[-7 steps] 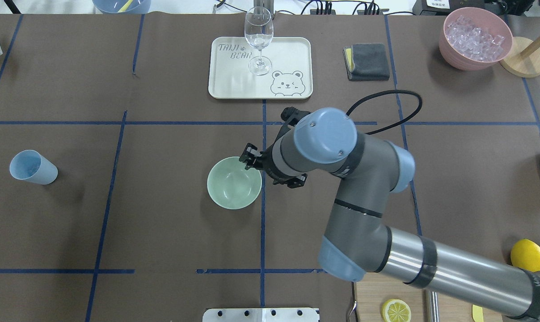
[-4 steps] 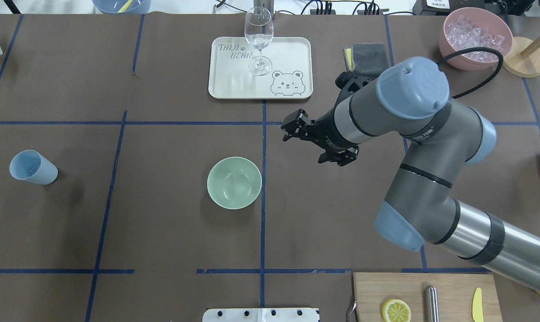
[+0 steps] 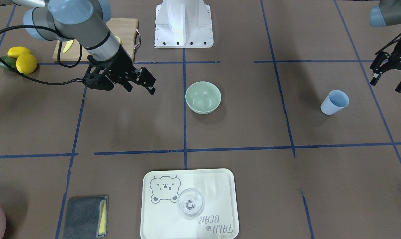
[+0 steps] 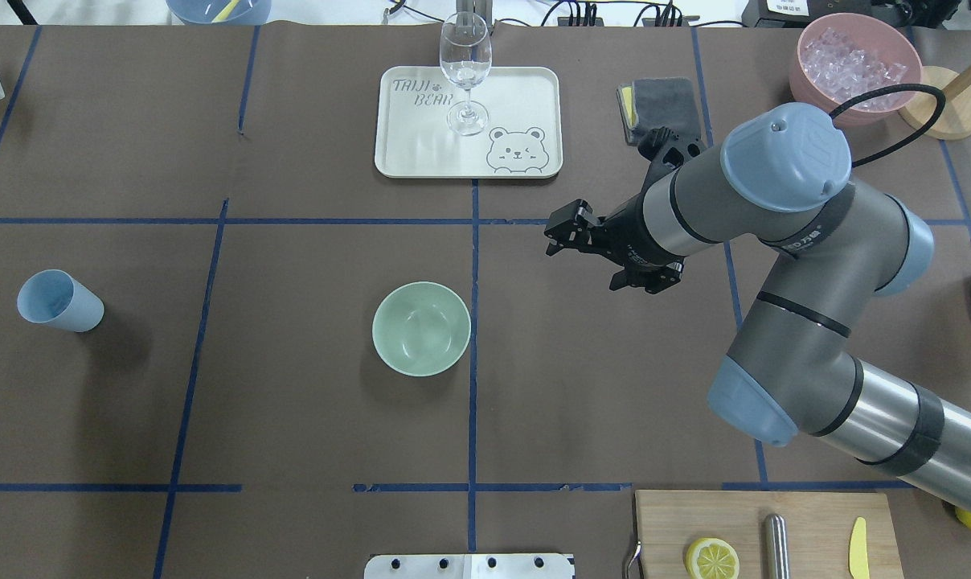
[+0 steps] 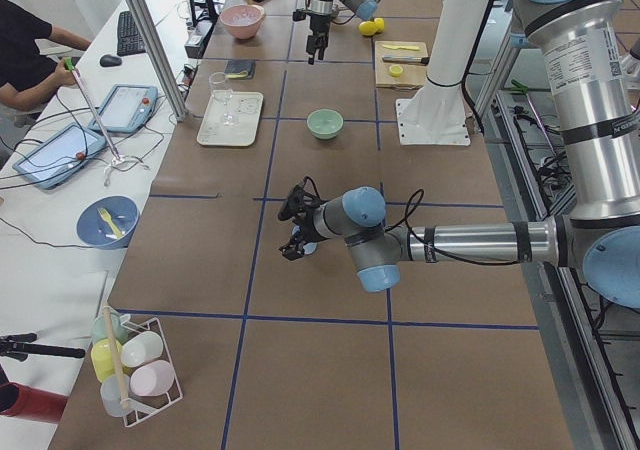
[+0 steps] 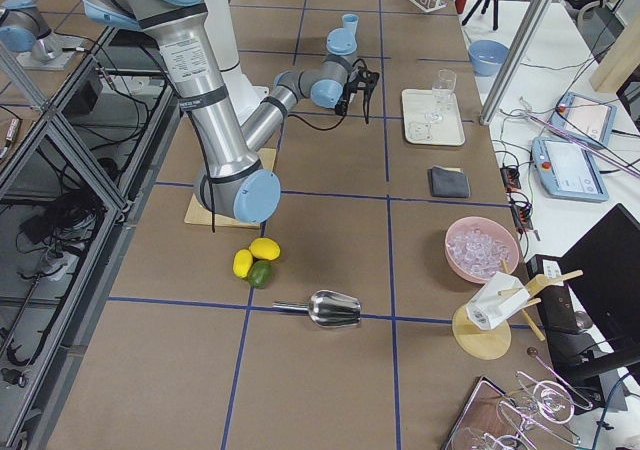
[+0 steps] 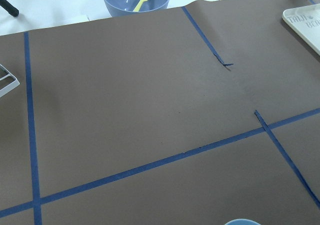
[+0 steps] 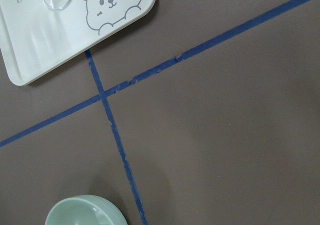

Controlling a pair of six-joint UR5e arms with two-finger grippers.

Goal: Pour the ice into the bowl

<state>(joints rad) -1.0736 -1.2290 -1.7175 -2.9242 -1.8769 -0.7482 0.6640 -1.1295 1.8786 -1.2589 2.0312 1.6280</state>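
Note:
The pale mint-green bowl [image 4: 421,328] stands empty at the table's middle; it also shows in the front view [image 3: 203,97] and at the bottom of the right wrist view [image 8: 85,212]. The ice [image 4: 855,60] is a heap of clear cubes in the pink container [image 4: 811,92] at the far right corner. My right gripper [image 4: 558,231] is open and empty, above the table, right of and beyond the bowl and apart from it. My left gripper [image 3: 388,81] is open and empty, well above the table, left of the light blue cup [image 3: 335,102] and apart from it.
A white bear tray [image 4: 405,145] with a wine glass [image 4: 465,64] lies beyond the bowl. A grey cloth [image 4: 661,108] lies right of it. A cutting board [image 4: 775,523] with a lemon slice is at the near right. A metal scoop [image 6: 330,308] lies by the lemons [image 3: 21,59].
My right gripper has left the bowl's right rim and moved right and away, toward the far right. The bowl stays in place.

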